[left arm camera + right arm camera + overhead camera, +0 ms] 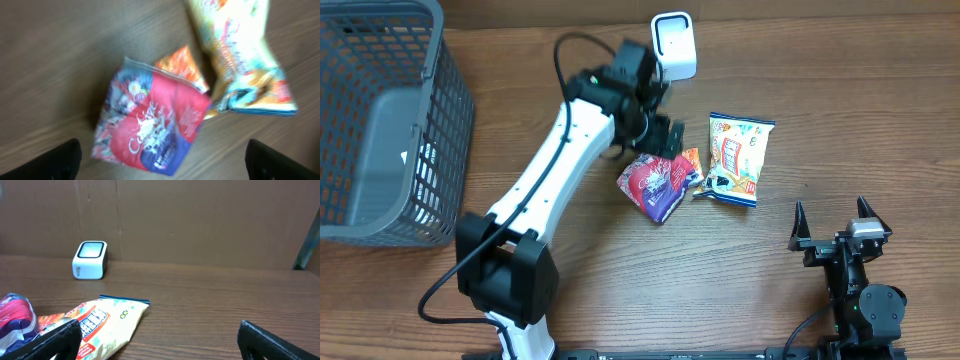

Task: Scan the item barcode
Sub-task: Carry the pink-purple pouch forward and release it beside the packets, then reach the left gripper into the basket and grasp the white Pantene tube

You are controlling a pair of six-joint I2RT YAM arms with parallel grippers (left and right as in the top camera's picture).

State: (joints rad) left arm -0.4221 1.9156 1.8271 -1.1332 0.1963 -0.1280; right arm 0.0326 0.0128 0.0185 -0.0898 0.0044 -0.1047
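Your left pincer hangs above the red snack pouch, jaws wide apart and empty, the pouch lying flat, long axis diagonal across the desk.

I see a brown wood-grain table under even light, backed by a plain brown board wall.
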